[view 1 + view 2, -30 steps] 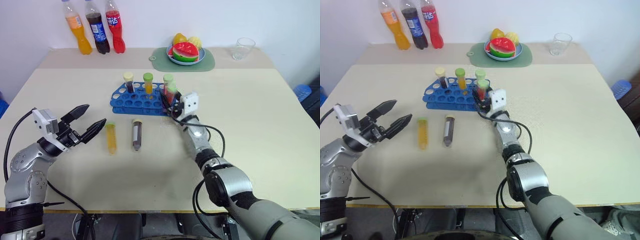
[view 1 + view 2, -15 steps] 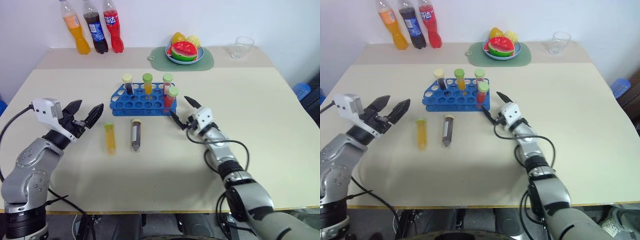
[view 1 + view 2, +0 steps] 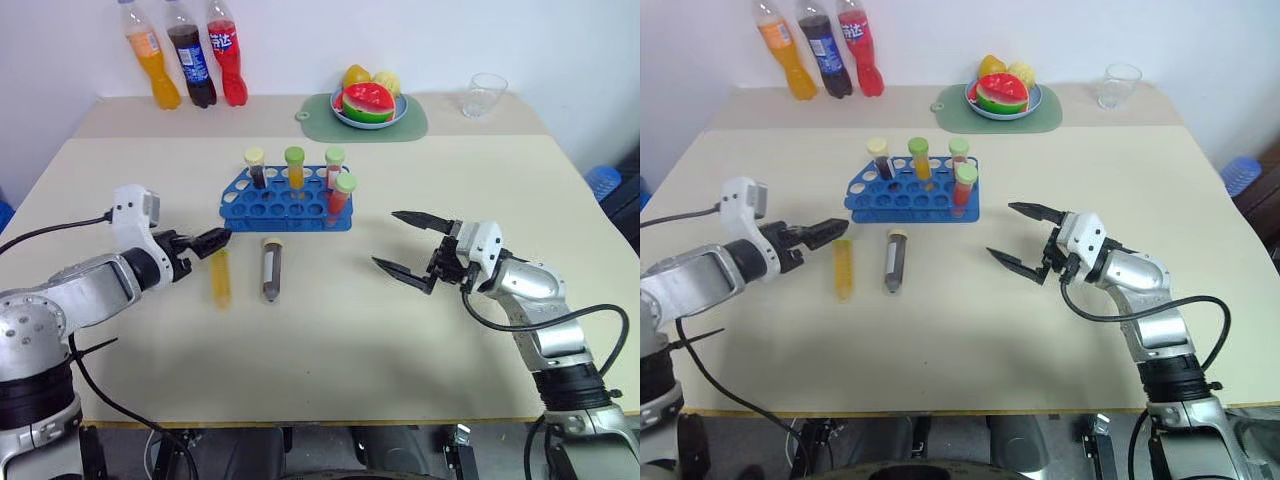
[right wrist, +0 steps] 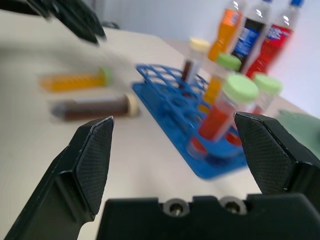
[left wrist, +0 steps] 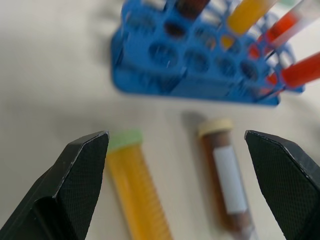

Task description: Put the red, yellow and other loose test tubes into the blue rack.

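We see a pale beige surface (image 3: 330,330) against a white wall (image 3: 560,40); both grippers' jaws stand open, holding nothing.

Right gripper (image 3: 406,245) now off the blue rack (image 3: 285,201), pulled back over bare table (image 3: 330,330), jaws spread wide and empty. Red tube (image 3: 340,194) with green cap no longer between those jaws; stands alone in the rack's near corner, well apart from them. Left gripper (image 3: 208,240) rolled and tipped downward, jaws open, tips now just beside the yellow tube (image 3: 220,277)'s cap.
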`<state>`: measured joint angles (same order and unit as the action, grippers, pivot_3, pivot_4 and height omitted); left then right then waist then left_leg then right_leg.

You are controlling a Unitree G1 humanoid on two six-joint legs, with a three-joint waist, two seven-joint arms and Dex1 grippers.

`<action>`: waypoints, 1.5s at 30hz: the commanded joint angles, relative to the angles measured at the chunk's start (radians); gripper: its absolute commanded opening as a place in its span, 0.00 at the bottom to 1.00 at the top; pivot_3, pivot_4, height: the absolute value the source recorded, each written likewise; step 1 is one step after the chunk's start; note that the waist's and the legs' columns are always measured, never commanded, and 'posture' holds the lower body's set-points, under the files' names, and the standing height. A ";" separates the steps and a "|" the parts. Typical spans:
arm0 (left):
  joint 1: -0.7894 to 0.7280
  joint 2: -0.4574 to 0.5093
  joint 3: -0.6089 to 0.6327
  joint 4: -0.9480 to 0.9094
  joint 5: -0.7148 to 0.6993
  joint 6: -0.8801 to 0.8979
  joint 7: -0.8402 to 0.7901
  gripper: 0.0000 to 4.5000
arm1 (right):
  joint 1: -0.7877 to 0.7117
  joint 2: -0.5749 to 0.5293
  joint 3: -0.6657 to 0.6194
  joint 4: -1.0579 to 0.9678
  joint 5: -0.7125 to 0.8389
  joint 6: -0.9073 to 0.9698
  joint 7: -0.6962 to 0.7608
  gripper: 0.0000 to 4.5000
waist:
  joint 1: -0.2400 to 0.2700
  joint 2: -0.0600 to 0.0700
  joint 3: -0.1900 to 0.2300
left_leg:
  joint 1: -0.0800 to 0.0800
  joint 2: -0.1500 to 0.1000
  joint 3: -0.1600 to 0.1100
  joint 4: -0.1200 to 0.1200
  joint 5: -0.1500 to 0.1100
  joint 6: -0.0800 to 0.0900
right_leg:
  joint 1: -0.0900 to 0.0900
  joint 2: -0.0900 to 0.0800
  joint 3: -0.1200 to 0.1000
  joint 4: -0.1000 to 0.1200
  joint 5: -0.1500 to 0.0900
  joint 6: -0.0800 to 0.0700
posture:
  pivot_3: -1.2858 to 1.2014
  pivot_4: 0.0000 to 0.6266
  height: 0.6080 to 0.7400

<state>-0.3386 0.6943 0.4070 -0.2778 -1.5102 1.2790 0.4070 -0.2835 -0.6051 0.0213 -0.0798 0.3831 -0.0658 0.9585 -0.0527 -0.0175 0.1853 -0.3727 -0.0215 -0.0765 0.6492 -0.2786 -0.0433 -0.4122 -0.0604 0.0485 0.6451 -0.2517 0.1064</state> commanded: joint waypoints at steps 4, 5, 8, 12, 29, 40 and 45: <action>-0.059 0.121 -0.114 0.073 -0.326 -0.097 0.333 1.00 | 0.019 -0.041 -0.029 -0.136 0.082 0.116 0.044 0.94 | 0.021 0.000 0.000 | -0.001 0.000 0.000 0.000 0.000 0.000 | -0.001 -0.001 0.000 -0.001 0.000 0.000 | 0.52 0.24 1.00; -0.068 0.151 -0.143 0.081 -0.390 -0.123 0.376 1.00 | 0.021 -0.053 -0.029 -0.155 0.098 0.142 0.059 0.94 | 0.026 0.000 0.000 | -0.001 0.000 0.000 0.000 0.000 0.000 | -0.001 -0.001 0.000 -0.001 0.000 0.000 | 0.52 0.24 1.00; -0.108 0.177 -0.201 0.127 -0.462 -0.160 0.462 1.00 | 0.025 -0.090 -0.022 -0.191 0.125 0.192 0.107 0.94 | 0.040 -0.001 0.000 | -0.001 -0.001 0.000 0.000 0.000 0.000 | 0.000 -0.002 0.000 -0.003 0.000 0.000 | 0.52 0.24 1.00; -0.178 0.151 -0.242 0.216 -0.462 -0.158 0.547 1.00 | 0.011 -0.106 -0.026 -0.197 0.144 0.228 0.136 0.94 | 0.043 -0.001 0.000 | -0.001 -0.003 -0.002 0.000 0.000 0.000 | 0.003 -0.002 -0.003 -0.006 0.000 0.000 | 0.52 0.24 1.00; -0.422 -0.054 -0.318 0.561 -0.462 0.010 0.814 1.00 | -0.029 -0.098 -0.033 -0.145 0.094 0.201 0.181 0.94 | 0.043 -0.001 0.000 | -0.003 -0.005 -0.002 -0.001 0.001 -0.002 | 0.003 -0.002 -0.004 -0.010 0.000 0.000 | 0.52 0.24 1.00; -0.432 -0.200 -0.213 0.638 -0.462 0.023 1.119 0.52 | -0.014 -0.098 -0.045 -0.150 0.089 0.191 0.157 0.95 | 0.043 -0.001 0.000 | -0.002 -0.005 -0.002 -0.001 0.004 -0.007 | 0.003 -0.002 -0.004 -0.010 0.000 0.000 | 0.52 0.24 1.00; -0.423 -0.222 -0.180 0.623 -0.462 0.035 1.134 0.18 | -0.010 -0.099 -0.046 -0.147 0.088 0.188 0.151 0.95 | 0.043 -0.001 0.000 | -0.002 -0.005 -0.002 -0.001 0.004 -0.007 | 0.003 -0.003 -0.004 -0.010 0.000 0.000 | 0.52 0.24 1.00</action>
<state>-0.7707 0.4703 0.2137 0.3538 -1.9684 1.3032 1.5180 -0.2926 -0.7008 0.0088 -0.2095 0.4732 0.1398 1.1139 -0.0098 -0.0188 0.1855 -0.3751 -0.0268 -0.0784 0.6484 -0.2746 -0.0507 -0.4091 -0.0629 0.0446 0.6348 -0.2513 0.1068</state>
